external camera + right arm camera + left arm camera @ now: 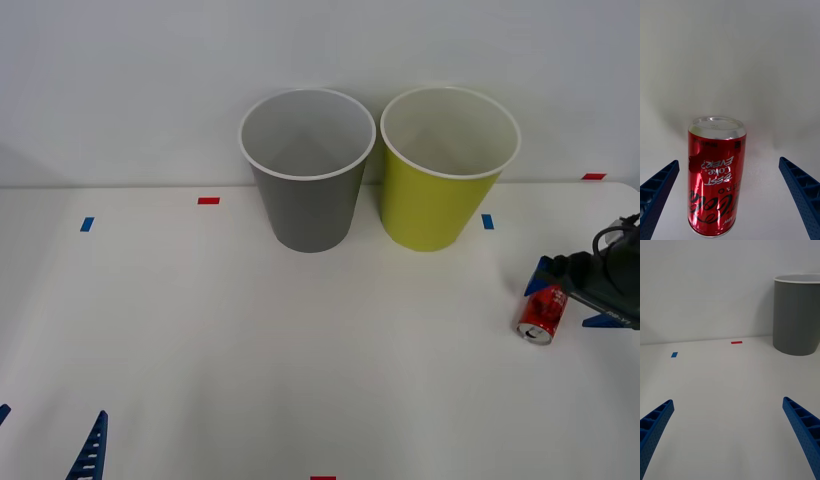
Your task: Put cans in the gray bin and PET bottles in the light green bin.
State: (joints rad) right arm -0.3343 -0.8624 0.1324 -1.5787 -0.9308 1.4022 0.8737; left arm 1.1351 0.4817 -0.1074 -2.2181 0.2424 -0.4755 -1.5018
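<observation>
Straddling the can (541, 314), your right gripper (568, 296) is spread wide, clenching nothing. That can lies on its side near the table's (300, 360) right edge, at four o'clock from the gray bin (306, 190), long axis between the fingers. The left gripper (730, 435) waits spread, well apart.

can (541, 314) lying at table's (300, 360) right edge, before bins: gray bin (307, 170) left of light green bin (446, 168)

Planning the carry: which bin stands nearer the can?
The light green bin, on the robot's right, is nearer the can; the gray bin stands beyond it.
</observation>
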